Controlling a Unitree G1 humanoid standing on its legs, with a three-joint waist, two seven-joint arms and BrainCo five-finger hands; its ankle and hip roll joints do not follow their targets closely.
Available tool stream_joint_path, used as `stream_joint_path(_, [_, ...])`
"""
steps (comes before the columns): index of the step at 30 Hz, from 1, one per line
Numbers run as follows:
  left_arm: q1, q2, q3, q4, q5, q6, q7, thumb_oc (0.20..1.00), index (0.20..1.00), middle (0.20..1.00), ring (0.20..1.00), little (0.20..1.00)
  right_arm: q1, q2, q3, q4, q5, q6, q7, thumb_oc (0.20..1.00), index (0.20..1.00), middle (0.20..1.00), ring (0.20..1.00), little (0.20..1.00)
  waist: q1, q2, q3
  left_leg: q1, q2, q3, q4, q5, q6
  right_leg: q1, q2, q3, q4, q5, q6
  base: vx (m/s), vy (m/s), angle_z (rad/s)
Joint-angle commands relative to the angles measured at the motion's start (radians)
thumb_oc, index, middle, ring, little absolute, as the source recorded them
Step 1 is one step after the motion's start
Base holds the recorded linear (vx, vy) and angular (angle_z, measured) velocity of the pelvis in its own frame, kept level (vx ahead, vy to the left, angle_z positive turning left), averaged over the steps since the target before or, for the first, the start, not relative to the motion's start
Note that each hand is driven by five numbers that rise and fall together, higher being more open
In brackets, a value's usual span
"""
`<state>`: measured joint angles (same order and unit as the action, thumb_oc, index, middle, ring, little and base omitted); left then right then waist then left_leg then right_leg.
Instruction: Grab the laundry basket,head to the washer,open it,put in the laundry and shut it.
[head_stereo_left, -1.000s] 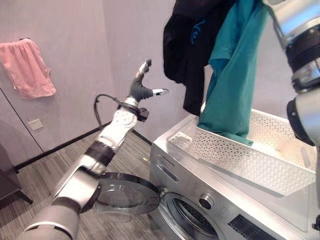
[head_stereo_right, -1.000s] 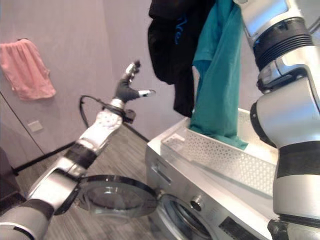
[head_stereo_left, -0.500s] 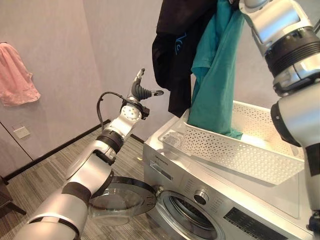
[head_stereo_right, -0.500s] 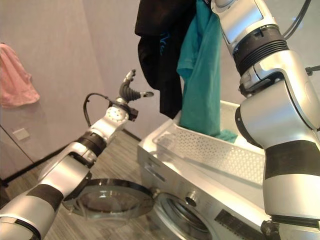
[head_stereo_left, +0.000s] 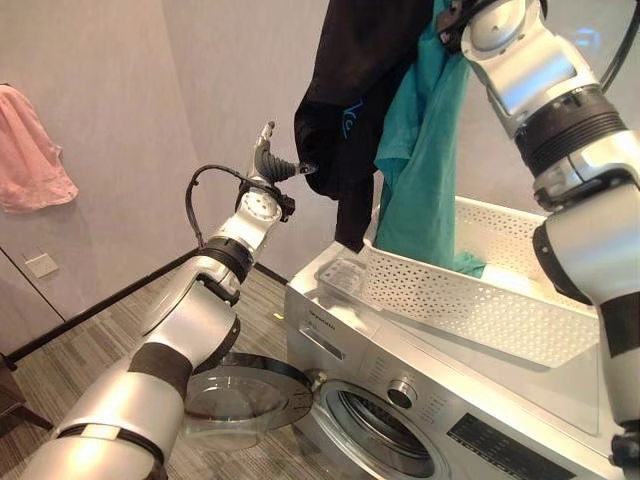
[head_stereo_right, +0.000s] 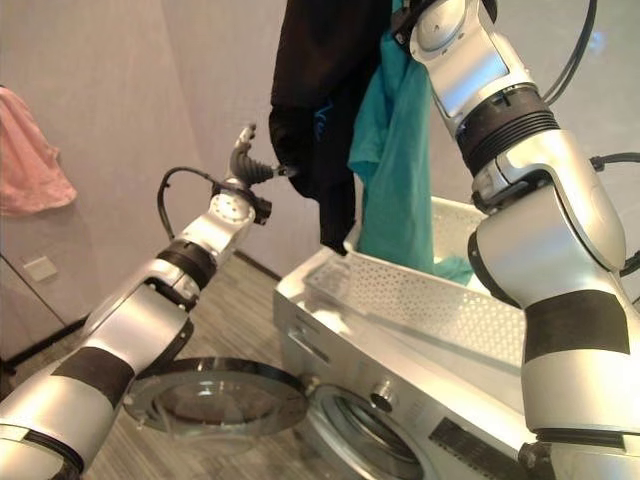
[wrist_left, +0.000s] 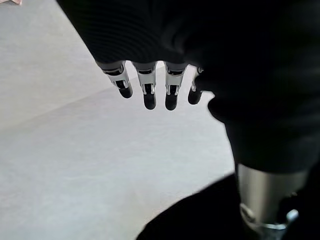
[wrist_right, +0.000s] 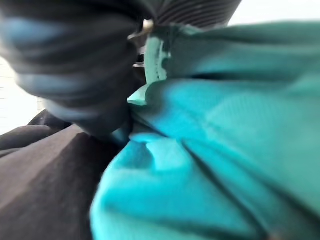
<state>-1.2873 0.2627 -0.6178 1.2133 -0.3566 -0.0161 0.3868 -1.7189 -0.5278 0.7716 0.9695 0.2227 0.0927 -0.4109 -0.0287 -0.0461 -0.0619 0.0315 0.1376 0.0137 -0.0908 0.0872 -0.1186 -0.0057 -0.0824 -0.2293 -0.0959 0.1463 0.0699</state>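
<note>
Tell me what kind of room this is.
Probably a home laundry corner. A silver front-loading washer stands with its round door swung open, a white perforated basket sits on top, and a pink towel hangs on the grey wall.

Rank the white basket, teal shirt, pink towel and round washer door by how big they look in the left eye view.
1. White basket
2. Teal shirt
3. Washer door
4. Pink towel, cut off by the edge and farther away, so unsure.
</note>
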Motion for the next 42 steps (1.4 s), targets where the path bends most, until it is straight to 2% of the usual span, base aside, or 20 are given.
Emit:
stream_joint_path(1, [-0.242, 0.026, -0.052, 0.081, -0.023, -0.024, 0.022, 1.000, 1.000, 1.000, 1.000, 1.000, -0.175, -0.050, 0.072, -0.014, 0.013, -0.055, -0.028, 0.200, 0.200, 0.200, 0.200, 0.200, 0.008, 0.016, 0.034, 0.004, 0.043, 0.007, 0.004, -0.099, -0.011, 0.089, -0.090, -0.003, 0.009, -0.148, 0.090, 0.00, 0.000, 0.00])
stream_joint_path(8, [-0.308, 0.069, -0.046, 0.102, -0.029, -0.025, 0.030, 1.000, 1.000, 1.000, 1.000, 1.000, -0.131, -0.073, 0.045, -0.154, -0.020, -0.069, -0.032, 0.200, 0.200, 0.200, 0.200, 0.200, -0.008, 0.028, 0.035, 0.024, 0.049, 0.042, 0.004, -0.107, -0.012, 0.085, -0.088, 0.020, 0.009, -0.148, 0.093, 0.03, -0.006, -0.11])
stream_joint_path(23, [-0.347, 0.061, -0.057, 0.049, -0.094, -0.051, 0.006, 1.000, 1.000, 1.000, 1.000, 1.000, -0.133, -0.081, 0.043, -0.092, -0.011, -0.067, -0.034, 0.200, 0.200, 0.200, 0.200, 0.200, -0.021, 0.041, 0.039, 0.030, 0.051, 0.057, 0.004, -0.107, -0.015, 0.084, -0.088, 0.025, 0.009, -0.155, 0.093, 0.01, -0.004, -0.05])
stream_joint_path(27, [-0.306, 0.058, -0.056, -0.014, -0.161, -0.065, -0.022, 1.000, 1.000, 1.000, 1.000, 1.000, -0.122, -0.128, 0.042, -0.112, -0.007, -0.060, -0.034, 0.200, 0.200, 0.200, 0.200, 0.200, -0.007, 0.042, 0.045, 0.025, 0.049, 0.042, 0.004, -0.106, -0.012, 0.089, -0.089, 0.012, 0.009, -0.161, 0.091, 0.00, -0.004, 0.05])
stream_joint_path(31, [-0.214, 0.027, -0.077, -0.137, -0.216, -0.075, -0.060, 1.000, 1.000, 1.000, 1.000, 1.000, -0.114, -0.192, 0.038, -0.149, 0.003, -0.045, -0.036, 0.200, 0.200, 0.200, 0.200, 0.200, 0.008, 0.039, 0.053, 0.019, 0.048, 0.025, 0.004, -0.104, -0.011, 0.095, -0.089, -0.008, 0.009, -0.166, 0.089, 0.00, -0.008, 0.15])
stream_joint_path(33, [-0.211, 0.027, -0.078, -0.140, -0.216, -0.074, -0.059, 1.000, 1.000, 1.000, 1.000, 1.000, -0.110, -0.193, 0.037, -0.152, 0.003, -0.044, -0.036, 0.200, 0.200, 0.200, 0.200, 0.200, 0.007, 0.038, 0.051, 0.019, 0.048, 0.024, 0.004, -0.104, -0.011, 0.095, -0.089, -0.009, 0.009, -0.166, 0.089, 0.00, -0.002, 0.05])
stream_joint_path(35, [-0.081, 0.022, -0.103, -0.346, -0.270, -0.094, -0.090, 1.000, 1.000, 1.000, 1.000, 1.000, -0.106, -0.262, 0.027, -0.176, -0.011, -0.027, -0.049, 0.200, 0.200, 0.200, 0.200, 0.200, 0.026, 0.033, 0.059, 0.007, 0.043, 0.004, 0.004, -0.102, -0.010, 0.105, -0.093, -0.036, 0.009, -0.167, 0.086, 0.00, -0.007, 0.04])
stream_joint_path(36, [-0.080, 0.023, -0.103, -0.346, -0.270, -0.094, -0.090, 1.000, 1.000, 1.000, 1.000, 1.000, -0.106, -0.261, 0.026, -0.176, -0.011, -0.027, -0.049, 0.200, 0.200, 0.200, 0.200, 0.200, 0.025, 0.032, 0.059, 0.007, 0.043, 0.003, 0.004, -0.102, -0.010, 0.105, -0.093, -0.036, 0.009, -0.168, 0.086, -0.03, -0.008, 0.36])
stream_joint_path(37, [0.018, 0.082, -0.128, -0.548, -0.315, -0.106, -0.123, 1.000, 1.000, 1.000, 1.000, 1.000, -0.102, -0.303, 0.016, -0.181, -0.022, -0.016, -0.064, 0.200, 0.200, 0.200, 0.200, 0.200, 0.046, 0.029, 0.067, -0.004, 0.037, -0.012, 0.004, -0.093, -0.007, 0.106, -0.097, -0.055, 0.009, -0.160, 0.084, -0.03, -0.006, 0.38])
stream_joint_path(39, [0.076, 0.135, -0.141, -0.659, -0.350, -0.103, -0.140, 1.000, 1.000, 1.000, 1.000, 1.000, -0.094, -0.314, 0.007, -0.177, -0.025, -0.014, -0.072, 0.200, 0.200, 0.200, 0.200, 0.200, 0.056, 0.026, 0.069, -0.006, 0.036, -0.020, 0.004, -0.090, -0.006, 0.110, -0.098, -0.064, 0.009, -0.159, 0.084, -0.01, -0.004, 0.28])
stream_joint_path(41, [0.078, 0.137, -0.141, -0.662, -0.350, -0.102, -0.139, 1.000, 1.000, 1.000, 1.000, 1.000, -0.093, -0.313, 0.006, -0.177, -0.025, -0.014, -0.072, 0.200, 0.200, 0.200, 0.200, 0.200, 0.055, 0.025, 0.070, -0.005, 0.036, -0.020, 0.004, -0.091, -0.006, 0.112, -0.098, -0.064, 0.009, -0.160, 0.084, 0.01, -0.004, 0.24])
stream_joint_path(42, [0.117, 0.179, -0.162, -0.737, -0.381, -0.101, -0.148, 1.000, 1.000, 1.000, 1.000, 1.000, -0.093, -0.317, 0.003, -0.156, -0.029, -0.011, -0.082, 0.200, 0.200, 0.200, 0.200, 0.200, 0.067, 0.023, 0.071, -0.003, 0.039, -0.029, 0.004, -0.096, -0.010, 0.120, -0.096, -0.075, 0.009, -0.165, 0.084, 0.00, -0.006, 0.10])
